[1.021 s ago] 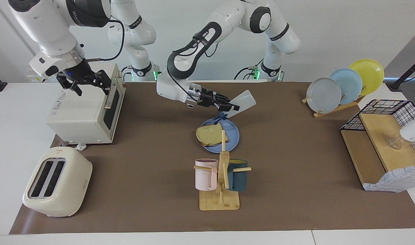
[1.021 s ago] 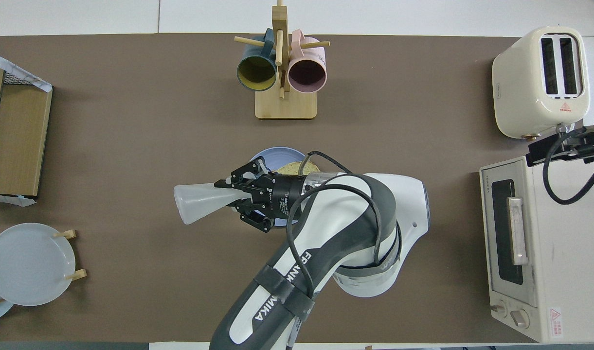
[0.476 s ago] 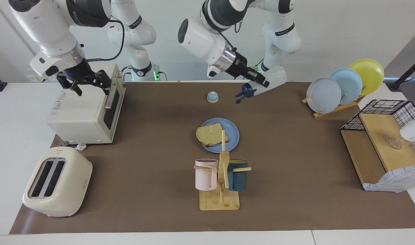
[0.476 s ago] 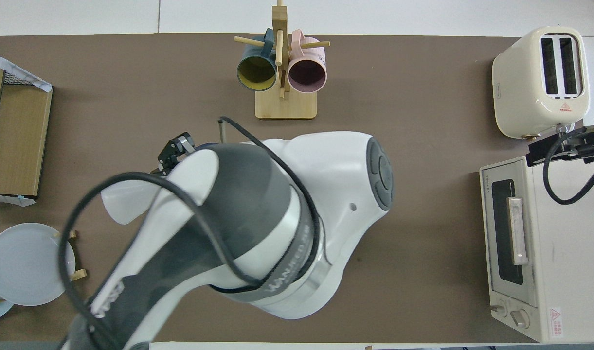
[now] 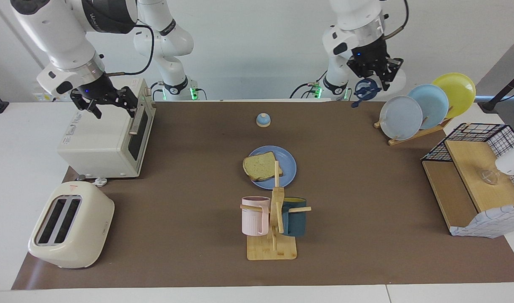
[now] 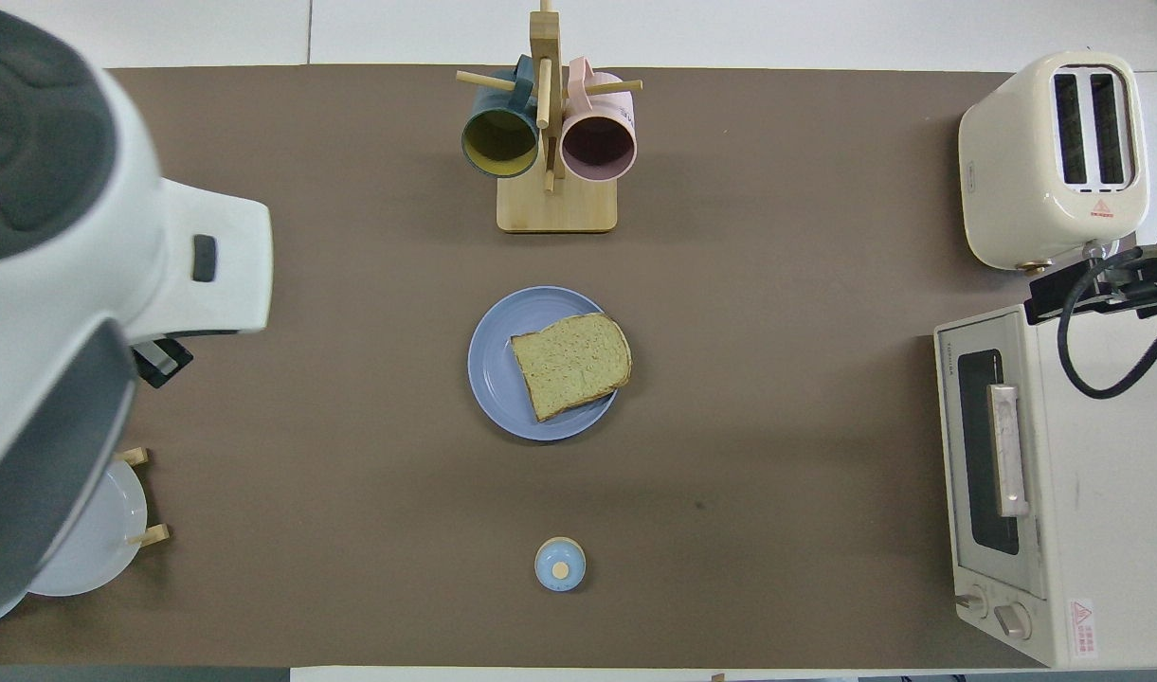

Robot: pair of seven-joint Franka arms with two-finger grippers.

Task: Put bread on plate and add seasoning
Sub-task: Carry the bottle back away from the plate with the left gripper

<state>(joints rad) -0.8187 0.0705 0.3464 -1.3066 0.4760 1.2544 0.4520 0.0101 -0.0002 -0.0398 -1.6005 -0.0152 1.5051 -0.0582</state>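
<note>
The bread [image 5: 262, 166] [image 6: 571, 364] lies flat on the blue plate [image 5: 288, 169] [image 6: 491, 371] mid-table. High over the table edge by the robots, beside the plate rack, my left gripper [image 5: 375, 75] is shut on the seasoning [image 5: 363, 89]. The bottle is tipped, with its navy cap pointing down toward the table. In the overhead view the left arm's white shell hides both hand and bottle. My right gripper [image 5: 105, 102] hangs open over the toaster oven [image 5: 101, 139] and holds nothing.
A small blue-domed bell [image 5: 263, 120] [image 6: 560, 565] sits nearer the robots than the plate. A mug tree [image 5: 273, 223] [image 6: 550, 142] stands farther out. A toaster [image 5: 71, 225] is at the right arm's end. A plate rack [image 5: 425, 105] and wire basket [image 5: 475, 181] are at the left arm's end.
My left arm has swung the seasoning up and away from over the plate, toward its own end by the plate rack, uncovering the bread and the bell. The right arm has not moved.
</note>
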